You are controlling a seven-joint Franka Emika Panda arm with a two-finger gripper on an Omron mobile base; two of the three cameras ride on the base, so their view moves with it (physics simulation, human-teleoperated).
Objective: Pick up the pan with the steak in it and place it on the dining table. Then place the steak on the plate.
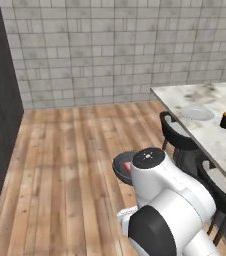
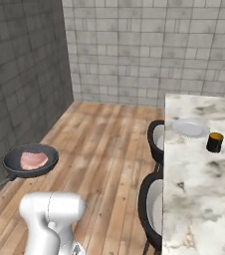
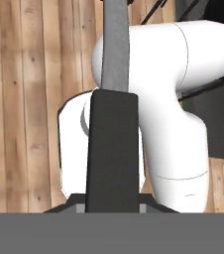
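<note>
Wooden plank flooring point(image 2: 99, 149) stretches between a dark wall and the dining table point(image 2: 204, 174), whose marble top carries the plate point(image 2: 190, 128) and, just beside it, a dark mug point(image 2: 214, 142). The pan point(image 2: 31, 160) hangs level over the floor, well apart from the table, with the steak point(image 2: 33, 160) lying flat inside it. In the hand view the jaws stand narrow, clamped on the pan's long handle. The step in hand looks like the carry to the table, and doing it well means keeping the pan flat so the steak does not slide. Two dark chairs point(image 2: 152, 199) sit tucked along the table's near edge, so the pan should clear their backs and the table rim. Bare marble nearer than the plate and mug offers open room for setting it down.
</note>
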